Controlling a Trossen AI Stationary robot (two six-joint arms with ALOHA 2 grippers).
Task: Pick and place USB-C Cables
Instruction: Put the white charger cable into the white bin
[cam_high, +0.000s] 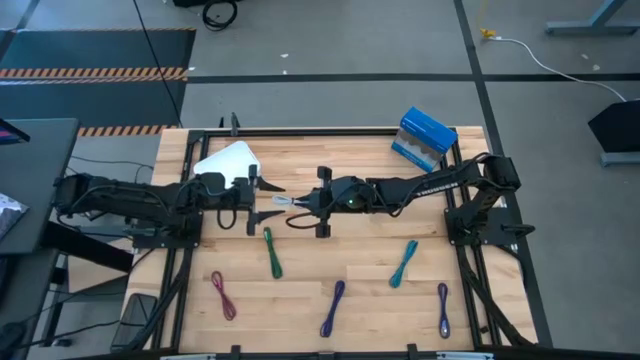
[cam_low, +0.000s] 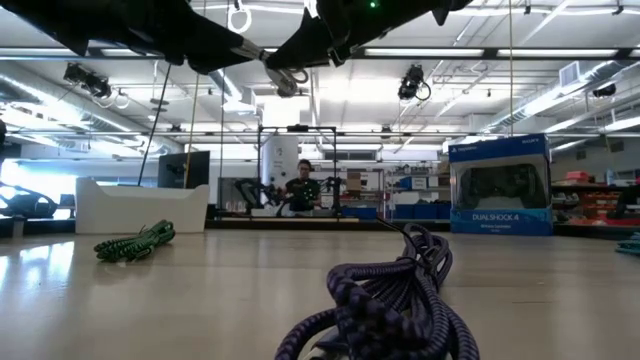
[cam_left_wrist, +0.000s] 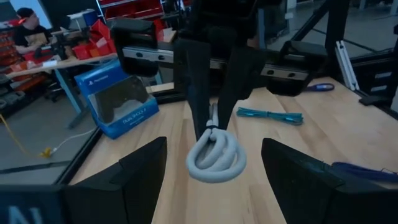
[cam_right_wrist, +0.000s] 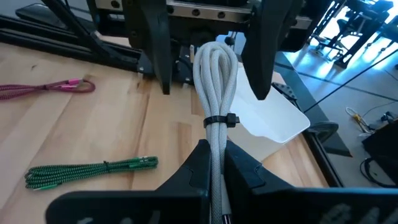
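While left claw (cam_high: 266, 201) gapes wide, right claw (cam_high: 296, 205) pinches whitish cable (cam_high: 283, 202).

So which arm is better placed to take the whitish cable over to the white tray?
The left. The right gripper holds the whitish cable between the left gripper's open fingers, and the white tray sits right beside the left arm.

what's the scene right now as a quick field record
right gripper: shut on whitish cable, held above mid table
left gripper: open, facing the whitish cable's free end
white tray: far left of table, beside the left gripper
blue box: far right corner
cables on table: green cable, teal cable, magenta cable, two purple cables
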